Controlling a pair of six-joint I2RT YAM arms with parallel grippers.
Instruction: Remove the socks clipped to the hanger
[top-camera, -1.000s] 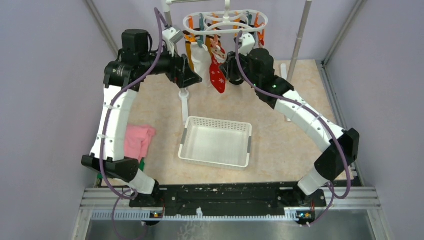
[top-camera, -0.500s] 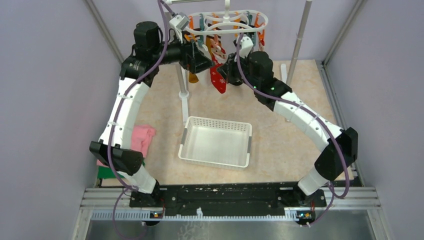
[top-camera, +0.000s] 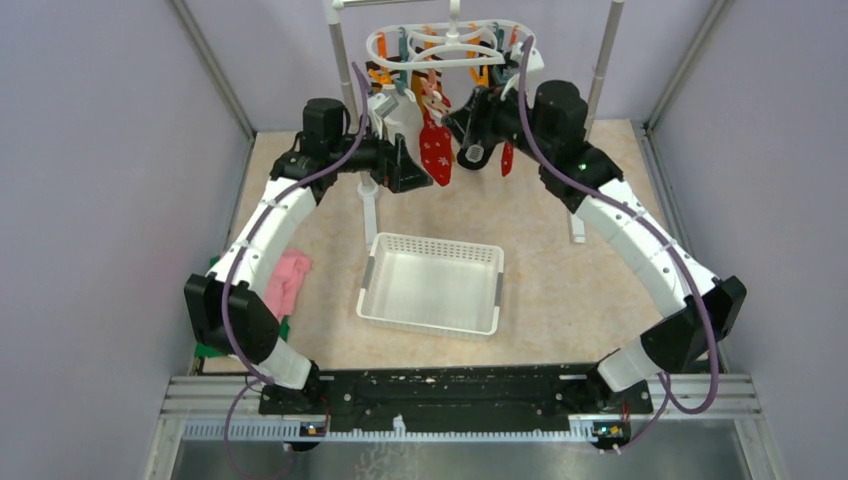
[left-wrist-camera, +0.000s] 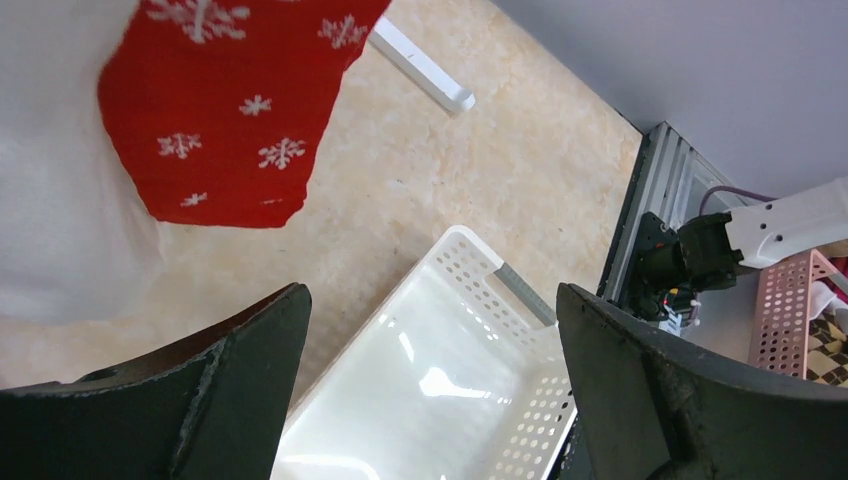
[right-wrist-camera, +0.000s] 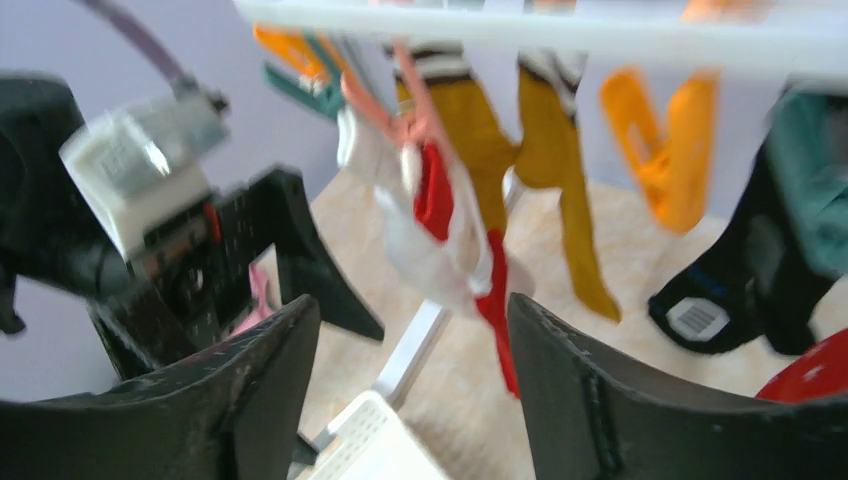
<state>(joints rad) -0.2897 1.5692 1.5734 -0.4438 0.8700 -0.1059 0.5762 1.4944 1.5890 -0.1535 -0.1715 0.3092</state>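
0 of 5 off: white plastic oval ring hanger (top-camera: 455, 42), far centre, has mustard sock (right-wrist-camera: 560, 200), white sock (top-camera: 405, 118), red snowflake sock (left-wrist-camera: 230, 110), black sock (right-wrist-camera: 740, 280) and plain red sock (top-camera: 507, 158), all seemingly clipped. Left gripper (left-wrist-camera: 430, 295) is spread wide, empty, near the red snowflake sock; right gripper (right-wrist-camera: 412, 305) has fingers apart, empty

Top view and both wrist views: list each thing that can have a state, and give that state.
hanger, hanging, socks on its clips
snowflake sock, clipped, hanging
white sock, clipped, hanging
mustard socks, clipped, hanging
basket, empty
left pincer, open, holding nothing
right pincer, open, holding nothing
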